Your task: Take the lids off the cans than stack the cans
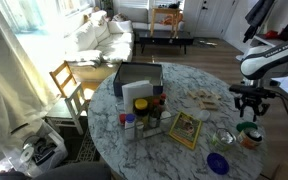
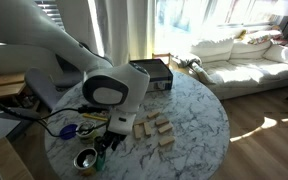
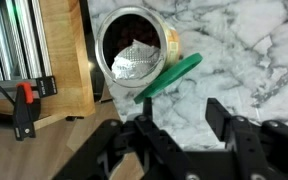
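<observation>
In the wrist view the tan-orange can (image 3: 170, 42) stands open near the table's edge, with crumpled foil inside. The green lid (image 3: 171, 77) is off it and leans tilted against its side, its lower end at my left fingertip. My gripper (image 3: 181, 112) is open, hangs just beside the can, and holds nothing. In an exterior view my gripper (image 1: 250, 103) is above the green lid (image 1: 249, 128) and the can (image 1: 251, 140). The blue lid (image 1: 218, 163) lies flat on the table, and the pale can (image 1: 225, 137) stands close by. The open can also shows in an exterior view (image 2: 86, 160), below my gripper (image 2: 108, 146).
A black box (image 1: 136, 80) stands at the table's far edge, with clustered condiment bottles (image 1: 144, 118) in front of it. Wooden blocks (image 1: 202, 98) and a framed picture (image 1: 186, 129) lie nearby. The round marble table's edge (image 3: 92, 88) runs right beside the can. A wooden chair (image 1: 69, 85) stands at the table.
</observation>
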{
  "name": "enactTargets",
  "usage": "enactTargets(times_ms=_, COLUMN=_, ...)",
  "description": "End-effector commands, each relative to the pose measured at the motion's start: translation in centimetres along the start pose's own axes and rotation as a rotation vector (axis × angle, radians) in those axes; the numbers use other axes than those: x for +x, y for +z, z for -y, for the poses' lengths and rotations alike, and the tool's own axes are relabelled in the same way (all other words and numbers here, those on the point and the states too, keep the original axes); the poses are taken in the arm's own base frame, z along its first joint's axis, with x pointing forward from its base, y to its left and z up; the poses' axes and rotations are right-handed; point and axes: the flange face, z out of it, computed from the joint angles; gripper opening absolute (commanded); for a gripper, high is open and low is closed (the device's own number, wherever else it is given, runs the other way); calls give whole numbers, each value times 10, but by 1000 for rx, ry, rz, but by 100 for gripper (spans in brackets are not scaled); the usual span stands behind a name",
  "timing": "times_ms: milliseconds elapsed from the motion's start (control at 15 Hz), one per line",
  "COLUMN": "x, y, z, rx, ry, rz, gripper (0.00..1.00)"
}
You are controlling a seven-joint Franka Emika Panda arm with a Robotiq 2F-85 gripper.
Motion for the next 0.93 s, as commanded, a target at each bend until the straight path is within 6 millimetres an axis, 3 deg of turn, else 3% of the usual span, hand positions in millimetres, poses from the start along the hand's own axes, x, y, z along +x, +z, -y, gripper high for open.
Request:
enactTargets(times_ms=0, x=3, y=-1, z=-7, rx=-13, ry=-19, rz=-6, gripper=57)
enactTargets(times_ms=333, x=7, y=-3, z=-8, rx=-21, ry=-22, rz=-15, gripper=57)
enactTargets(times_ms=533, x=7, y=-4, z=-8, rx=-25, ry=-29, rz=-20, gripper=49)
enactTargets(times_ms=867, x=10, y=-5, z=-8, rx=-25, ry=-37, rz=-18, gripper=55)
